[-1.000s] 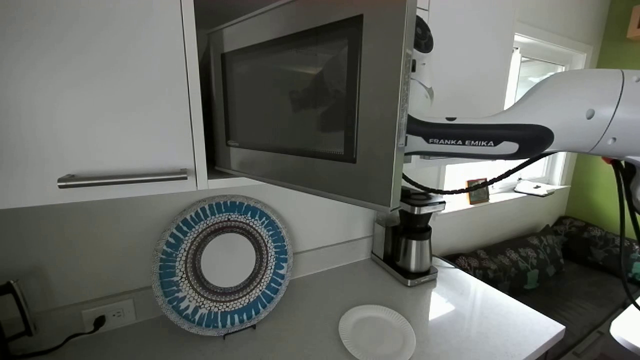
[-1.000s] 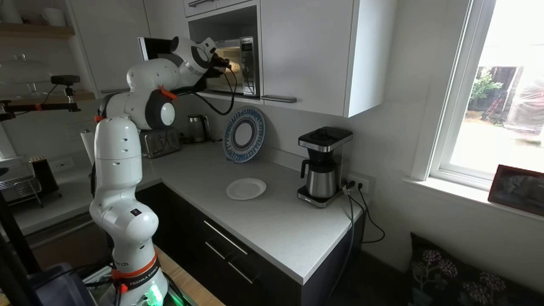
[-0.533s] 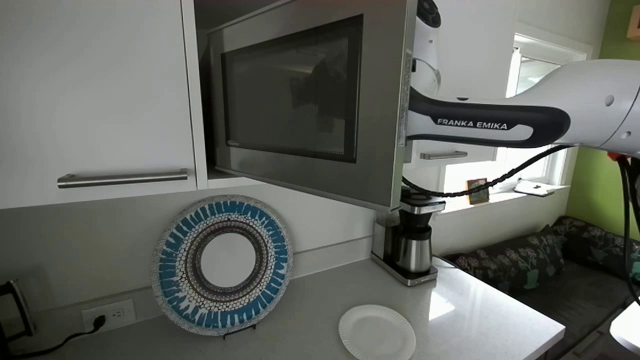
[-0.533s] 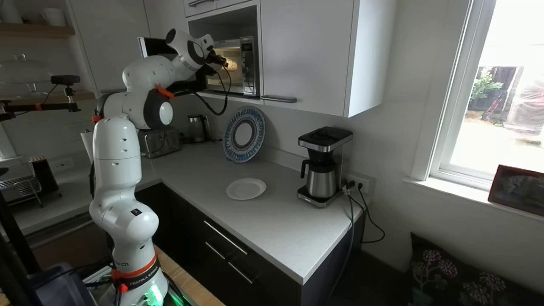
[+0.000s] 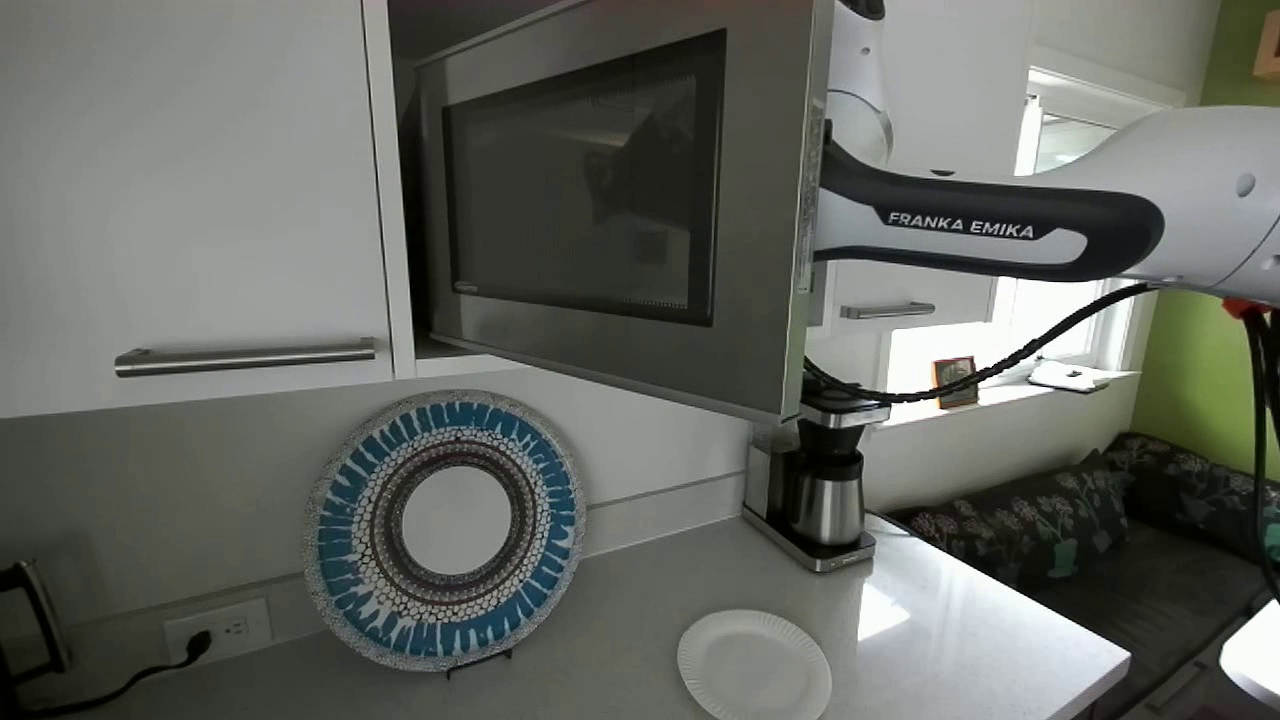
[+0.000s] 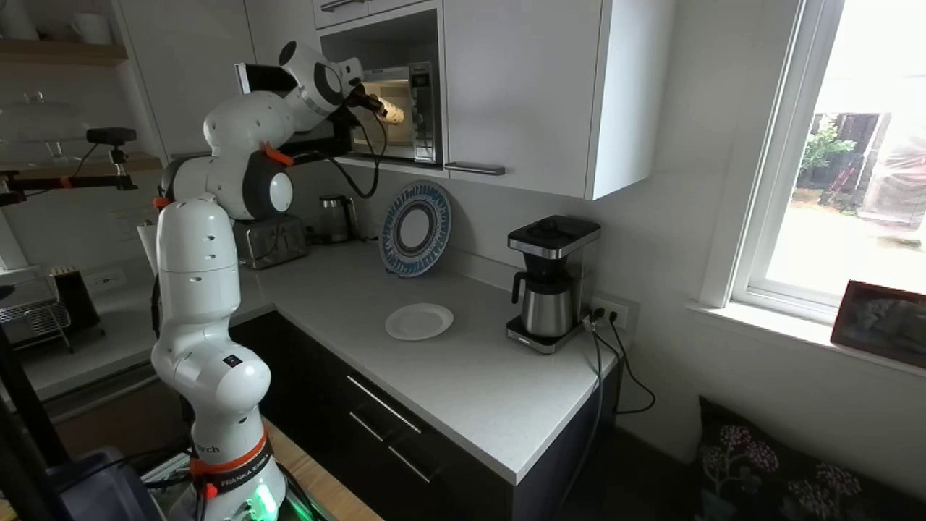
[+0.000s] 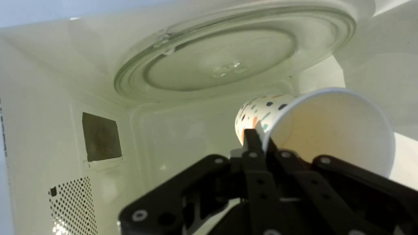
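Shifting leftward in an exterior view, the claw [image 7: 264, 143] is seen clamped, nearly together, on the rim of a spotted cup [image 7: 320, 130]. By this the cup has apparently been drawn outward to the mouth of the lit microwave [image 6: 422, 108], above the back edge of the counter [image 6: 470, 373].

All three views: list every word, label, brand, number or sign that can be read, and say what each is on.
"FRANKA EMIKA": on the arm.
"FRANKA EMI", end unclear: on the base.
"rch", start unclear: also on the base.
Too small or blurred to read: marks on the microwave door, control panel, coffee maker and cup.
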Controlling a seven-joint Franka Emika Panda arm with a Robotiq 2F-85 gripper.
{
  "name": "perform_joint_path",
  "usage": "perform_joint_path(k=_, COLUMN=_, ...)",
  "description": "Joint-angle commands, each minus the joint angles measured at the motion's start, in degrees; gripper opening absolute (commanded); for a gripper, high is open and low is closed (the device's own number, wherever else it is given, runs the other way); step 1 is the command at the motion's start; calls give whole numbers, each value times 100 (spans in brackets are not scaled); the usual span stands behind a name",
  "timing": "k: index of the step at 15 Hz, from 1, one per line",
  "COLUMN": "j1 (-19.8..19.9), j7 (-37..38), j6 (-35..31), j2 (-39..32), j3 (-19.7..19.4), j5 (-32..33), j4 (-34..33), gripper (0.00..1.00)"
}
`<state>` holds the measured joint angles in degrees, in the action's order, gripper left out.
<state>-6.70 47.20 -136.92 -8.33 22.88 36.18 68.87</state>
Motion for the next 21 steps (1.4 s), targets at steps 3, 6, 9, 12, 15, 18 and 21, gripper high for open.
perform_joint_path(k=3, j1=29, j7=375, j6=19, j2=-59, j3=5, j5=-268, j4=-146, gripper=1)
perform_joint_path(k=6, j1=31, j7=1086, j6=240, j2=-116, j3=-9, j5=-490, j4=-338, gripper=1)
perform_joint_path(k=9, j1=35, j7=1708, j6=311, j2=-155, j3=-10, j5=-737, j4=-485, gripper=1)
perform_joint_path(k=12, j1=31, j7=2231, j6=542, j2=-191, j3=12, j5=-1070, j4=-611, gripper=1)
perform_joint_path(k=15, j1=40, j7=2561, j6=1011, j2=-219, j3=16, j5=-1424, j4=-725, gripper=1)
perform_joint_path(k=18, j1=72, j7=2773, j6=1423, j2=-255, j3=40, j5=-1853, j4=-871, gripper=1)
perform_joint_path(k=21, j1=72, j7=2582, j6=1176, j2=-190, j3=4, j5=-2075, j4=-715, gripper=4)
